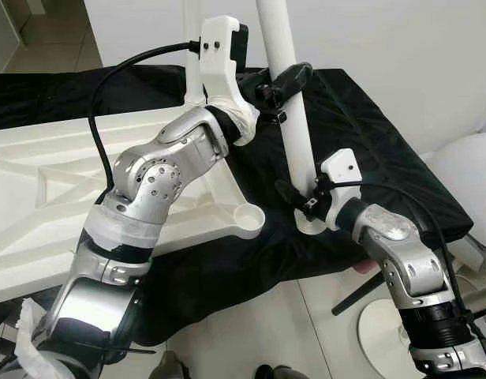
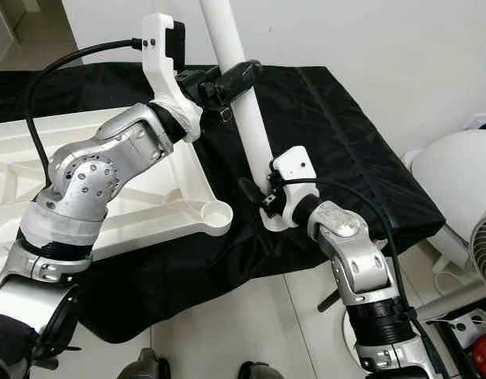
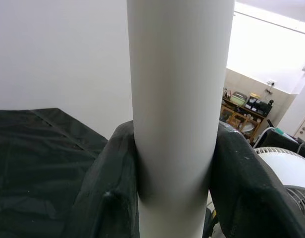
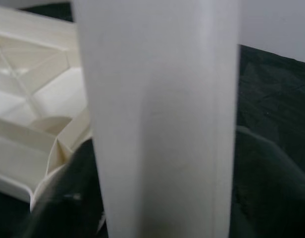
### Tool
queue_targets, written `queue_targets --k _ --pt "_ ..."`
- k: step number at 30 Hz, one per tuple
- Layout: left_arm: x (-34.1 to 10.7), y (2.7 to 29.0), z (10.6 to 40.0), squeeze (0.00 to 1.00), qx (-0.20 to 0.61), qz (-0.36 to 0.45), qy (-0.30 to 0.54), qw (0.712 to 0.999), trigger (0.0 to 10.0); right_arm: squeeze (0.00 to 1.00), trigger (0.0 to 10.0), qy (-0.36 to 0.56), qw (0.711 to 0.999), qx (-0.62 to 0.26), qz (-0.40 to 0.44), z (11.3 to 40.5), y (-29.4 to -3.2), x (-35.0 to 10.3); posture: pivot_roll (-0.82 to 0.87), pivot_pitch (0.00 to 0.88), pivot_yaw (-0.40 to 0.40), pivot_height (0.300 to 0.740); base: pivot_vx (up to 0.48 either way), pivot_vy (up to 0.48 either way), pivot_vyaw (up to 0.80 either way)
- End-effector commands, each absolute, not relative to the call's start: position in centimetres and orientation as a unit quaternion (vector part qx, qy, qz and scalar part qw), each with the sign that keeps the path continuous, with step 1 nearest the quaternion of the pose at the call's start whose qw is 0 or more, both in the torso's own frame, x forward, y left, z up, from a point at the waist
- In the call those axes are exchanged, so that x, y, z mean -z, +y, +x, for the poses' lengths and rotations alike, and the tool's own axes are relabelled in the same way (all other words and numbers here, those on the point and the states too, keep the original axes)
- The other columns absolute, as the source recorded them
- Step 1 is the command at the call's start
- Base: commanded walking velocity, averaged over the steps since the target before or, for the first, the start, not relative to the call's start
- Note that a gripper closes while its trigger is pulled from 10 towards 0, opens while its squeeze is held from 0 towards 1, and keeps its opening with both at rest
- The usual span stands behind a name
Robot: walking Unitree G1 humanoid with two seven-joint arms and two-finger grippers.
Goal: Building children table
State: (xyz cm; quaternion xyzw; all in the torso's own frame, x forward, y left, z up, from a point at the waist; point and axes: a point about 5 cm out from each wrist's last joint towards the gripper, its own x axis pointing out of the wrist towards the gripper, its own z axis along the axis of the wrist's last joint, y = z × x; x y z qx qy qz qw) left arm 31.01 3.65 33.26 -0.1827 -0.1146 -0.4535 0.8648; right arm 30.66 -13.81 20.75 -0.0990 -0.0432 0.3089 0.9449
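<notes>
Both end effectors (image 1: pixel 284 85) (image 1: pixel 300 197) clamped, left above right.

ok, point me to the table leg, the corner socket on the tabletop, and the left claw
table leg (image 1: pixel 300 142), left eye view, mid shaft between the two claws
corner socket (image 1: pixel 248 216), left eye view, round cup at the tabletop's near corner
left claw (image 1: pixel 286 79), left eye view, black fingers clamped around the leg

Even, bright indoor light fills both eye views, which are sharp throughout. The white wall (image 1: pixel 401 47) is nearly blown out, and the black cloth (image 1: pixel 369 150) keeps its folds and a soft sheen. Shadows are faint. The silver arms carry small glints. In the left wrist view the table leg (image 3: pixel 177 109) is crisp, the far right glaring. The right wrist view is soft and blurred, the leg out of focus
</notes>
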Motion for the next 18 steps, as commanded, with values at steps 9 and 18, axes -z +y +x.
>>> queue_targets --k 9,18 --pt "-34.4 2.2 28.0 0.0 0.612 -0.156 -0.168 0.757 10.0 0.0 10.0 -0.03 0.951 -0.303 -0.059 30.6 -12.3 -20.3 0.03 0.039 -0.03 0.74 0.0 0.0 0.0" --pt "-34.4 2.0 27.8 0.0 0.618 -0.147 -0.17 0.753 10.0 0.0 4.4 -0.023 0.953 -0.299 -0.039 30.8 -11.7 -20.5 0.04 0.043 -0.023 0.74 0.0 0.0 0.0"
